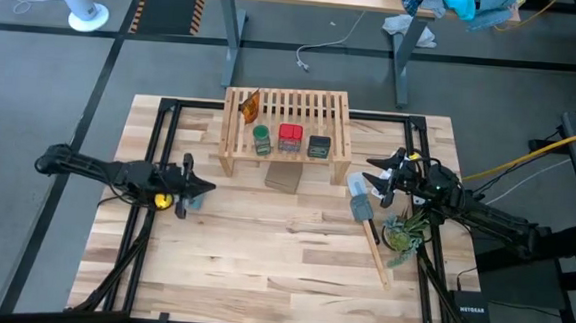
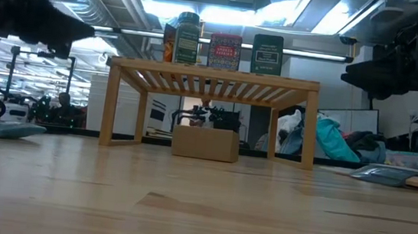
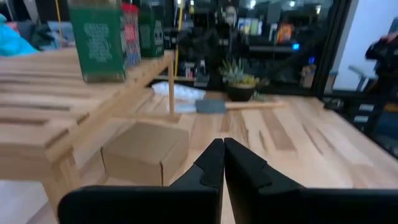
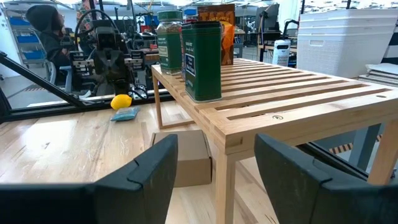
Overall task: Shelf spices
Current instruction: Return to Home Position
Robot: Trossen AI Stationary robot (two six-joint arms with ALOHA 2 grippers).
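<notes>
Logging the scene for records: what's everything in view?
shelf: one, light wood, table's far middle
orange packet: one, shelf's far left
green jar: one, shelf front, left
red jar: one, shelf front, middle
dark jar: one, shelf front, right
cardboard box: one, brown, by shelf's front
wood-handled tool: one, grey head, table right
plant: one, green, beside tool
lemon: one, yellow, table left
pad: one, blue-grey, beside lemon
person: one, beyond table
left gripper: black, shut, left of shelf
right gripper: black, open, right of shelf

Left pincer (image 3: 223, 145) and right pincer (image 4: 216, 148): matte black, angular fingers.
</notes>
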